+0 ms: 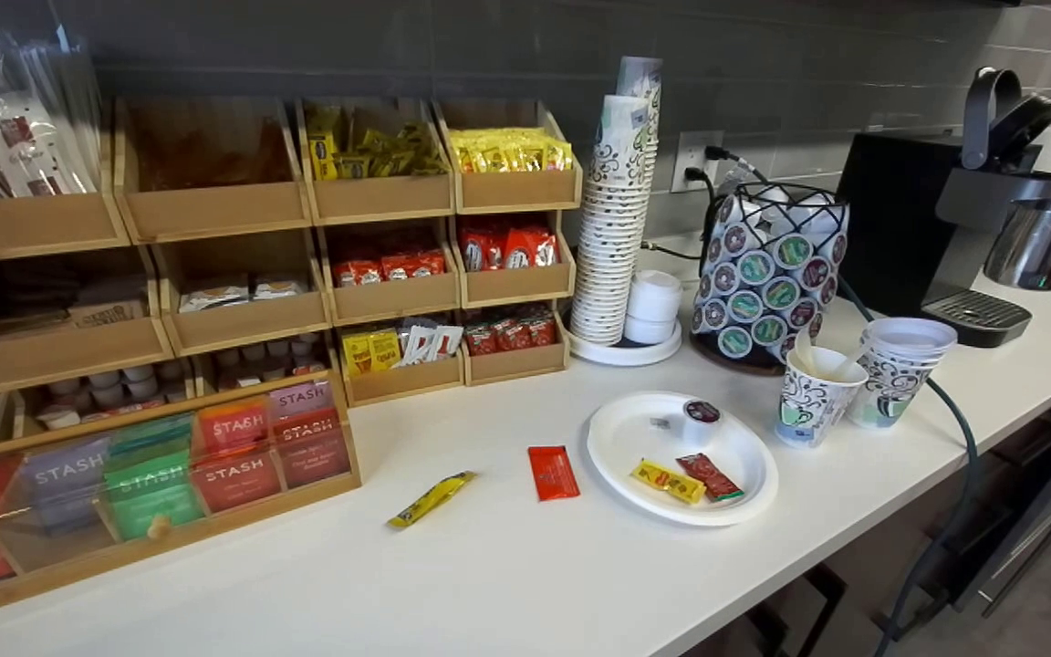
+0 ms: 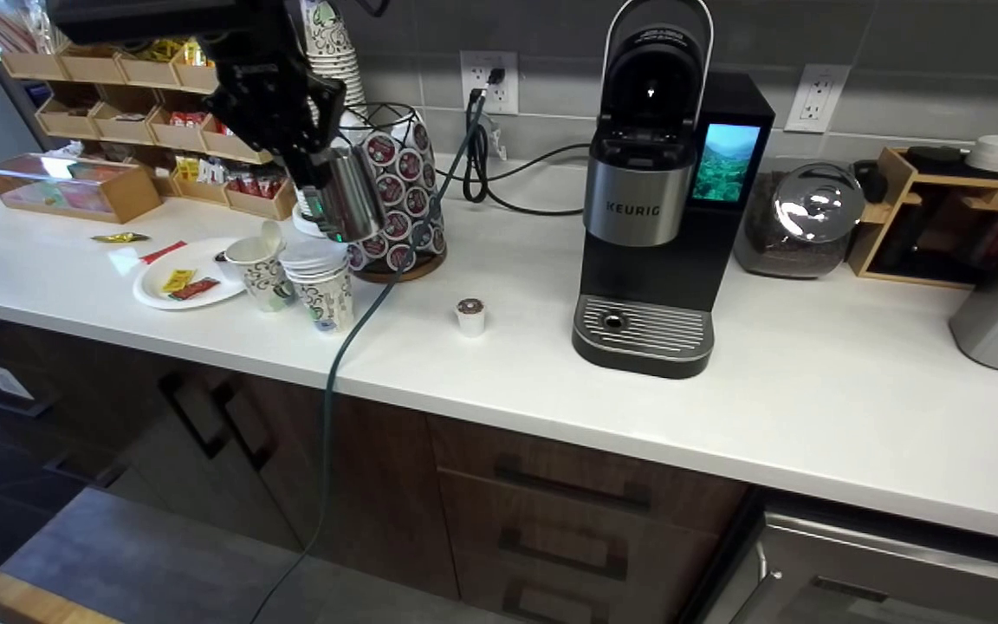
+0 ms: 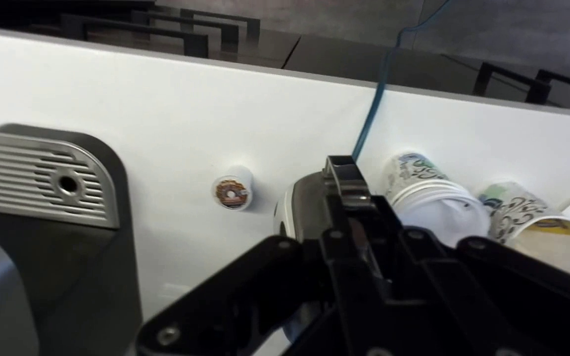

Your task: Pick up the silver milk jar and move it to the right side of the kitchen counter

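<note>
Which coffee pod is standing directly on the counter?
The brown-lidded pod between the coffee machine and wire rack. The purple-lidded pod sits on the plate; the others are in the rack.

Light falls bright on the surface (image 2: 516, 381), the cupboards (image 2: 378, 472) below sit in gloom, a lid (image 2: 818, 204) throws glare at me, and the wrist view looks soft.

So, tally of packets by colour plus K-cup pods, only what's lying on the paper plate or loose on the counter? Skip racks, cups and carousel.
Yellow packets: 2 (one on the paper plate, one on the counter)
Red packets: 2 (one on the plate, one on the counter)
K-cup pods: 2 (one on the plate, one on the counter)
Total: 6
</note>
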